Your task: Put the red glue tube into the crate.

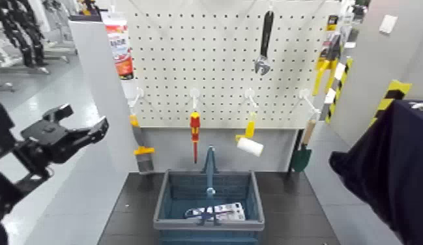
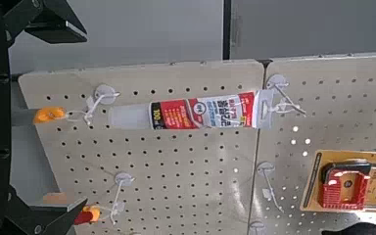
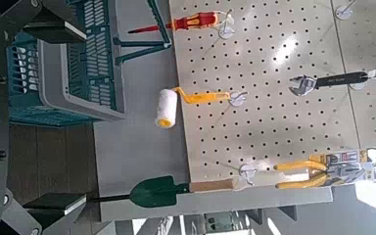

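Vertically hung, glue tube (image 1: 119, 49) (white end down)

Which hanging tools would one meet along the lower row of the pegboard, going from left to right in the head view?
Orange-and-grey hand tool, red-and-yellow screwdriver, paint roller, garden trowel.

Workshop-type test lab from my side, perforated pegboard (image 1: 188, 72) with tools on hooks, adjustable wrench (image 1: 266, 42), red-yellow screwdriver (image 1: 195, 133), paint roller (image 1: 249, 143), garden trowel (image 1: 302, 156), yellow-black hazard tape (image 1: 391, 98), robot-like black machinery (image 1: 23, 32) on the pale floor (image 1: 64, 189) behind
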Motion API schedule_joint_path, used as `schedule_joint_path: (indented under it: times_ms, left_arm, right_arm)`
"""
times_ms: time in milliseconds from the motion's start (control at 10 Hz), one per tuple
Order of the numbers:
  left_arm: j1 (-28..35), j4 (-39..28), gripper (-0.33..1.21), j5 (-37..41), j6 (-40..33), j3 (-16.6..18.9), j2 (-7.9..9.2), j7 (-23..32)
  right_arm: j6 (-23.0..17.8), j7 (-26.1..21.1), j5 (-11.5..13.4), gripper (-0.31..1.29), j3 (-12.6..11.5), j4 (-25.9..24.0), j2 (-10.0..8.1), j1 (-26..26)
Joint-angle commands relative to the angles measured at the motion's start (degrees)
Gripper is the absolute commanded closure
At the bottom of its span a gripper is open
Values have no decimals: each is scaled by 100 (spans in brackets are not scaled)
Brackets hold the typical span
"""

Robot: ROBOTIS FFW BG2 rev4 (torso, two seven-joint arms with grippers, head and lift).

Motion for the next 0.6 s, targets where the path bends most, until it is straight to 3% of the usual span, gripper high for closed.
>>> schedule_joint_path:
  times_ms: [100, 600]
  left_arm:
    - [-481, 336, 15, 73, 15, -161, 187, -150]
    - [-1281, 1119, 16, 20, -21, -433, 302, -484]
  right_arm:
    - [30, 26, -19, 15, 3, 8, 5, -35]
    - [21, 79, -98, 15, 3, 52, -21, -114]
